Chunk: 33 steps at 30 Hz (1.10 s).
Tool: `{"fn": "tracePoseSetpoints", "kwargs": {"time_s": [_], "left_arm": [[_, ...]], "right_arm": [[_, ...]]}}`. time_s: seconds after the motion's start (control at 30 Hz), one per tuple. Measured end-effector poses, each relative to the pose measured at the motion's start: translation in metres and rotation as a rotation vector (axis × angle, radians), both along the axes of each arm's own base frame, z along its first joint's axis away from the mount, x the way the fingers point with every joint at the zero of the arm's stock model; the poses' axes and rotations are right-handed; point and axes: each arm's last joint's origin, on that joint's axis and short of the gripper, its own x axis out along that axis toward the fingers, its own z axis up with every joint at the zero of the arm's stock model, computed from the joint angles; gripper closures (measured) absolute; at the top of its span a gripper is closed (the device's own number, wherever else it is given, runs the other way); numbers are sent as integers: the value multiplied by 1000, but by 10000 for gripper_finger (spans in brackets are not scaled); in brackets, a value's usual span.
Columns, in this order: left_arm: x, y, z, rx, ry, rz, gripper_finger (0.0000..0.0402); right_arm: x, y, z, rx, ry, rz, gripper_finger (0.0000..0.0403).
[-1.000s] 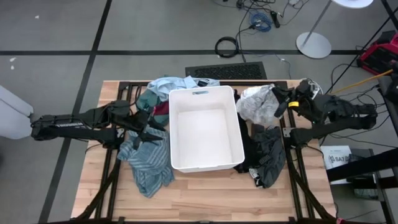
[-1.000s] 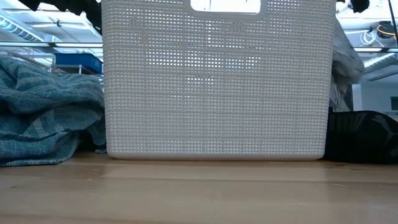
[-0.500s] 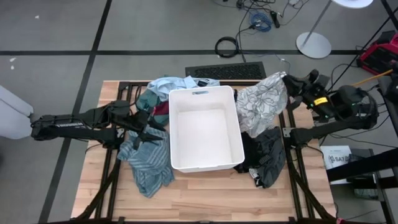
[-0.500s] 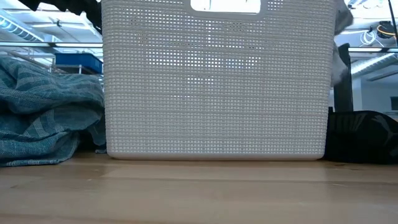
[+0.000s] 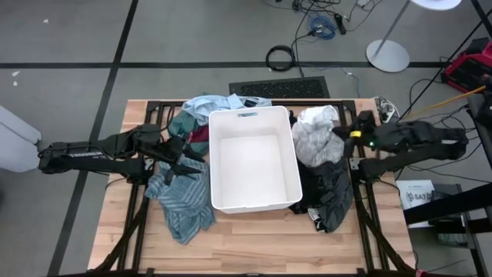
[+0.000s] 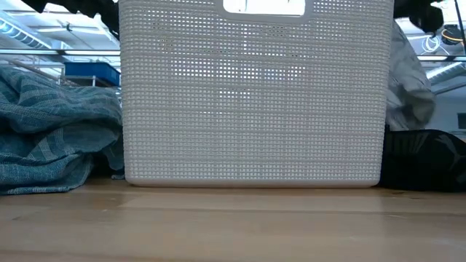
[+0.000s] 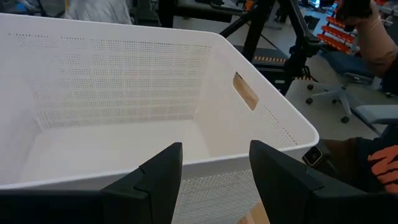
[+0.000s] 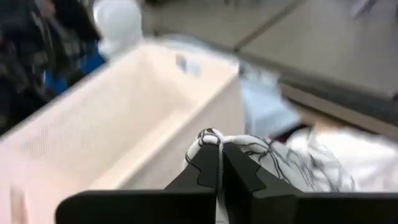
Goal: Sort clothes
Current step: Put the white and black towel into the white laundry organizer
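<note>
High view: white-grey patterned fabric garment [image 5: 314,135] bunched just right of white perforated plastic bin [image 5: 250,117], on desk [image 5: 254,246]
R tool [image 5: 345,139]: clamped on it
L tool [image 5: 191,160]: fingers apart, nr teal striped garment [image 5: 183,201]

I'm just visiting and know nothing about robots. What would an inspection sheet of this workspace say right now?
Surface: wooden table, bare along the near edge.
Job's things: white bin mid-table, nothing in it; teal striped garment left of it; light blue garment and others behind its left corner; white-grey patterned garment at its right; black garments below that.
Clutter: nothing seen.
Grippers: left gripper open, empty, at the bin's left wall; right gripper shut on the white-grey patterned garment, beside the bin.
Cables: coiled cables on the floor behind the table.
Surroundings: grey floor with dark lines, floor vent, round stand base.
</note>
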Motion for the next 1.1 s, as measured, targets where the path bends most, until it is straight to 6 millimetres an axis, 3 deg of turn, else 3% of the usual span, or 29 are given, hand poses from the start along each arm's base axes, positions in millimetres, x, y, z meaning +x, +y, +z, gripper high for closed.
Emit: {"fn": "tracePoseSetpoints", "kwargs": {"time_s": [0.23, 0.4, 0.8, 0.93, 1.1], "left_arm": [[0, 0, 0, -19, 8, 24, 204], [0, -1, 0, -41, 8, 23, 204], [4, -37, 15, -19, -170, -287, 204], [3, -46, 18, 6, -217, -357, 204], [1, -53, 18, 9, -216, -398, 204]], "right_arm": [[20, 12, -27, 237, 190, 136, 402], [31, 25, -38, 256, 218, 187, 402], [51, 81, -15, 112, -47, 634, 403], [48, 112, -6, 86, -138, 934, 403], [44, 140, 8, -42, -332, 1094, 403]]}}
